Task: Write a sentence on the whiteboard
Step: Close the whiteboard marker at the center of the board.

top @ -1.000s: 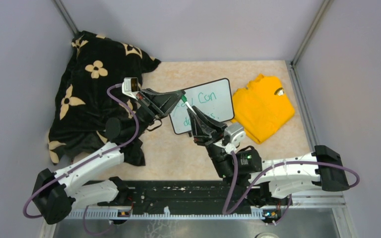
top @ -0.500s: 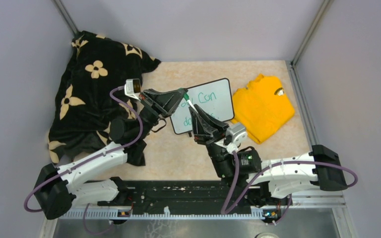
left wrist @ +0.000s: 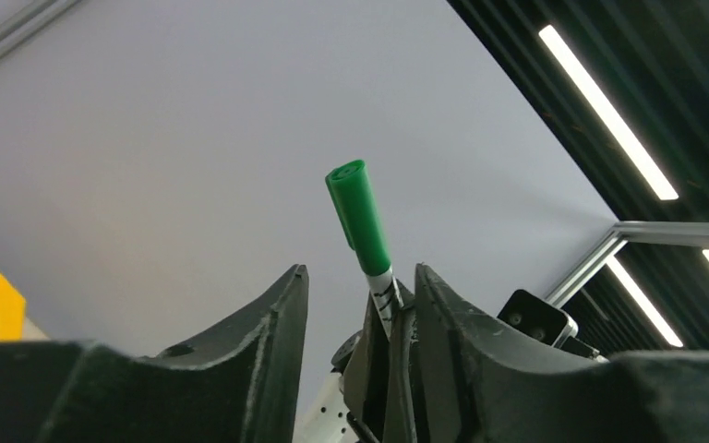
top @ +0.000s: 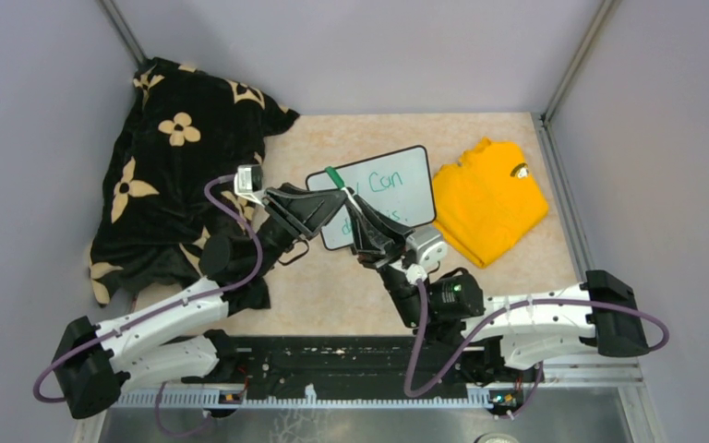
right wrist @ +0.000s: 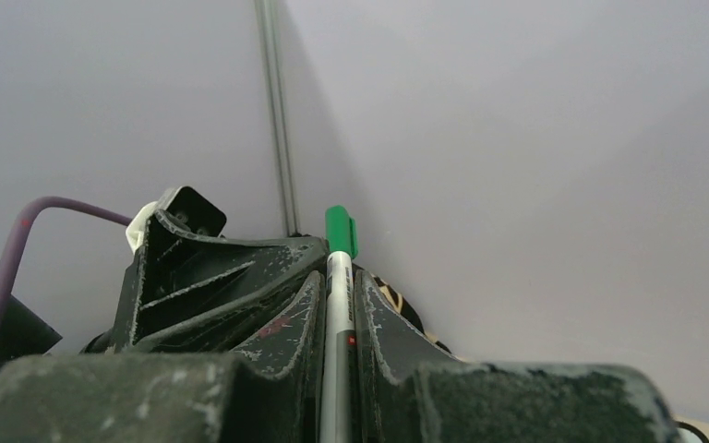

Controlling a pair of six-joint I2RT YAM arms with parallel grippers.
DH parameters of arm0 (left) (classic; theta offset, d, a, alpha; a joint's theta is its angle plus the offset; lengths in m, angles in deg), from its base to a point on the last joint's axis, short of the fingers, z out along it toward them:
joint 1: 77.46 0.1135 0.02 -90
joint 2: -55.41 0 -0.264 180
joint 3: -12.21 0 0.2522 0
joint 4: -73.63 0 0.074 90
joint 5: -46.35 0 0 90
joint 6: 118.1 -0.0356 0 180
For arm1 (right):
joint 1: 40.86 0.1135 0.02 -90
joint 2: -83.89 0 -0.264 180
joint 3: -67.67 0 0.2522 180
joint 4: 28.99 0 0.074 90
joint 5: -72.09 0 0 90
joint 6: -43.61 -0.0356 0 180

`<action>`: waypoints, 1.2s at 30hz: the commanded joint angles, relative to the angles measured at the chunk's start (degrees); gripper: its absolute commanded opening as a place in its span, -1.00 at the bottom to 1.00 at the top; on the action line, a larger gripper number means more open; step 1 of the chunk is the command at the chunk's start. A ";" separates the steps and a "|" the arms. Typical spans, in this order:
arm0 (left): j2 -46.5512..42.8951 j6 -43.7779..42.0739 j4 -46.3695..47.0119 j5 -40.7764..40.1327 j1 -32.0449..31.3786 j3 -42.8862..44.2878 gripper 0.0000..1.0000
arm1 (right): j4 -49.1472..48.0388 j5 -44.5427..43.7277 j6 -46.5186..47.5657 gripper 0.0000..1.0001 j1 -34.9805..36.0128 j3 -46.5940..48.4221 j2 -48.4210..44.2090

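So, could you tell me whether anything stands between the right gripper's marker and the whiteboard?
Yes. The green cap sits on the free end of the marker clamped in the right gripper, so the end is covered. The left gripper, jaws open, flanks that marker above the whiteboard. Nothing else visible lies on the board.

Black floral blanket (top: pixel 175 175) left; yellow shirt (top: pixel 489 198) right.
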 commanded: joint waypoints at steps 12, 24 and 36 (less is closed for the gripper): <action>-4.65 -0.32 -4.09 6.52 8.29 1.58 0.37 | 6.30 5.02 -6.32 -1.00 -0.59 0.95 -6.24; -0.57 2.15 0.73 13.31 9.71 4.71 0.00 | 6.62 4.96 -6.36 -1.00 -0.62 1.46 -5.31; 0.79 2.83 1.07 14.43 9.71 5.87 -0.05 | 6.30 4.73 -5.34 -1.00 -0.59 1.74 -4.50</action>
